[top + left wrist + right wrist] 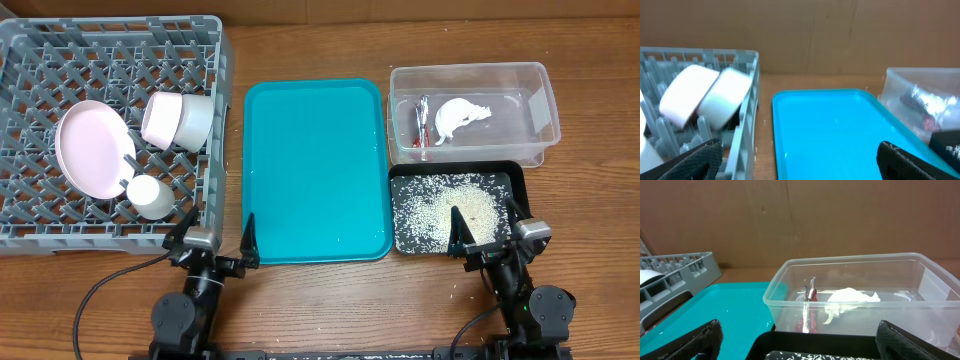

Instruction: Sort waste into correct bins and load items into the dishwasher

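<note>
The grey dish rack (pixel 120 25) at the left holds the pale pink plate (pixel 95 150), the pinkish bowl (pixel 160 120), the grey-green bowl (pixel 196 120) and the white cup (pixel 152 196). The clear tub (pixel 468 70) holds the red wrapper (pixel 422 122) and the white napkin (pixel 460 117). The black tray (pixel 512 186) holds the rice grains (pixel 450 208). My left gripper (pixel 213 238) is open and empty at the teal tray's near-left corner. My right gripper (pixel 490 232) is open and empty at the black tray's near edge. I see no chopsticks.
The teal serving tray (pixel 315 170) lies between the rack and the bins. A few rice grains lie on the wood near my right gripper. In the wrist views, the rack wall (pixel 747 100) is left of my left gripper and the tub (pixel 855 280) stands ahead of my right gripper.
</note>
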